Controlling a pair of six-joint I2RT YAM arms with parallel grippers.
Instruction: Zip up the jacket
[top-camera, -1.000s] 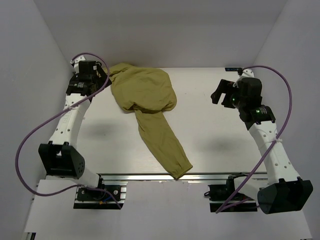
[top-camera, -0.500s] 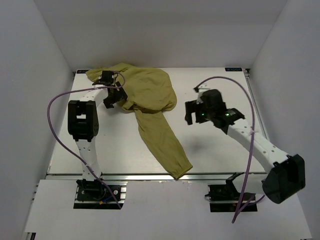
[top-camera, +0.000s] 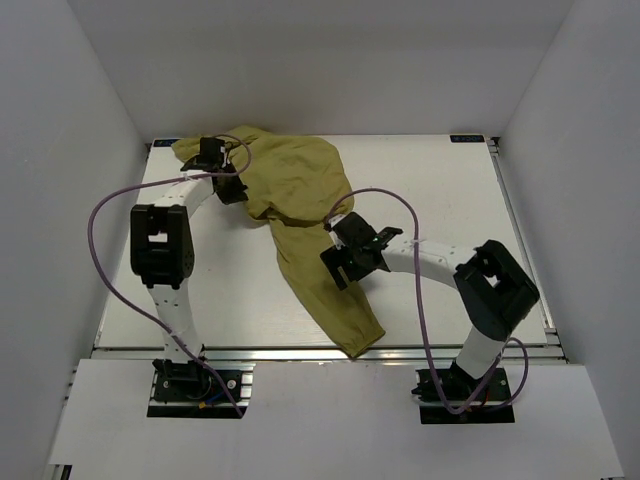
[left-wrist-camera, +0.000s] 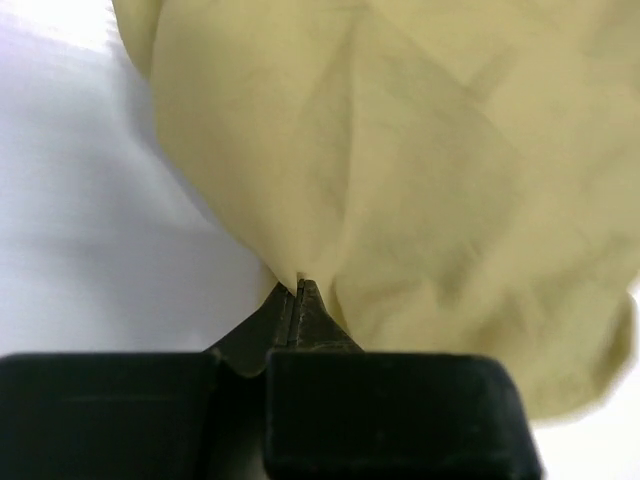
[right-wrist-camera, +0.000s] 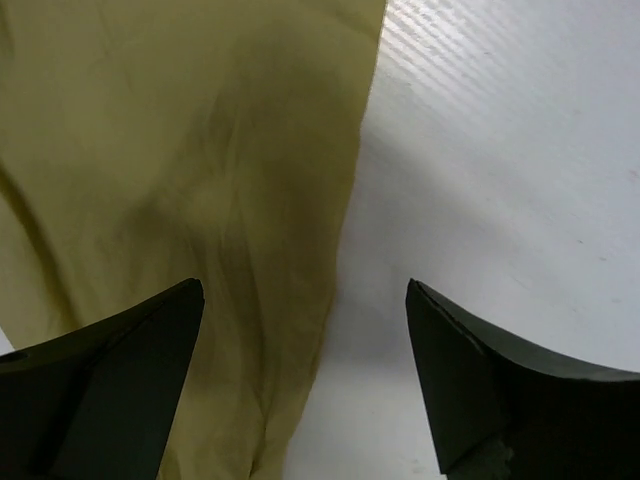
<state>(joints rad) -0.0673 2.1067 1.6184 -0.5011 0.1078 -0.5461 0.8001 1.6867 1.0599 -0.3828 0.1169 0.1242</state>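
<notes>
**Jacket.** The jacket (top-camera: 295, 185) lies bunched on the white table (top-camera: 440, 180), toward the far-left part of it. The body forms a rounded, crumpled mass. One long sleeve (top-camera: 325, 285) runs out of that mass toward the near edge of the table, and its end lies at that edge. A smaller lobe of cloth reaches toward the far-left corner. Which side of the garment faces up cannot be told.

**Left claw.** The left gripper (top-camera: 232, 190) sits at the left margin of the bunched body, low to the cloth. In the left wrist view its fingers are pressed together at the tips (left-wrist-camera: 300, 290). The olive fabric (left-wrist-camera: 430, 180) comes to a point right at that meeting line, with creases fanning away from it. The claw is clamped on a thin fold of the jacket's edge, with bare table to the left of the fold.

**Right claw.** The right gripper (top-camera: 338, 268) is over the sleeve, about midway along its length. The right wrist view shows the jaws spread wide (right-wrist-camera: 302, 285) and holding nothing. The sleeve's right edge (right-wrist-camera: 350, 200) runs between the two fingers, so one finger (right-wrist-camera: 120, 370) stands over cloth and the other (right-wrist-camera: 500, 380) over bare table. Whether the fingertips touch the fabric cannot be told.
</notes>
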